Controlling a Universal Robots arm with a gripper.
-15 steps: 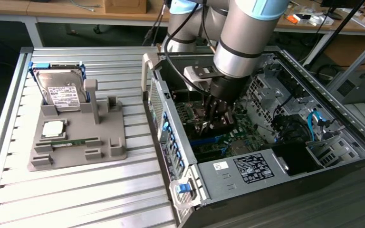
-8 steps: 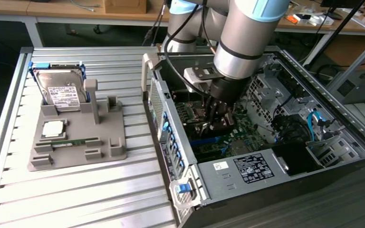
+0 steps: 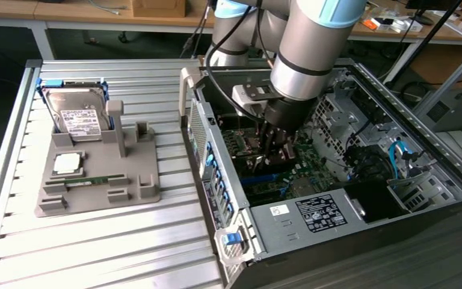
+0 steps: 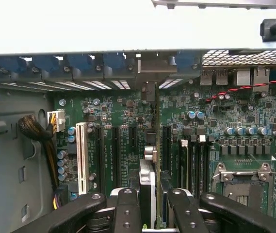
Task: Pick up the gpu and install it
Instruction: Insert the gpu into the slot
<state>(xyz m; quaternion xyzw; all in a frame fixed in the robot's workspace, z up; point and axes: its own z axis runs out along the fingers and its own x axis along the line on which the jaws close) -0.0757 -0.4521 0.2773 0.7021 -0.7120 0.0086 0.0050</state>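
Observation:
In the wrist view, the gpu (image 4: 148, 184) stands edge-on between my two black fingers (image 4: 128, 208), its thin dark card running up toward the case's rear slot openings (image 4: 147, 77). My gripper (image 4: 152, 206) is shut on it. The card hangs just over the black expansion slots of the green motherboard (image 4: 118, 141); whether it sits in a slot I cannot tell. In the exterior view my gripper (image 3: 275, 147) reaches down inside the open computer case (image 3: 311, 217), and the card below it is mostly hidden by the fingers.
A white slot (image 4: 82, 155) and a cable bundle (image 4: 36, 131) lie to one side of the card, the processor socket (image 4: 239, 179) to the other. Outside the case, a grey holder (image 3: 94, 180) carries a hard drive (image 3: 79, 114) and a memory stick (image 3: 86, 179).

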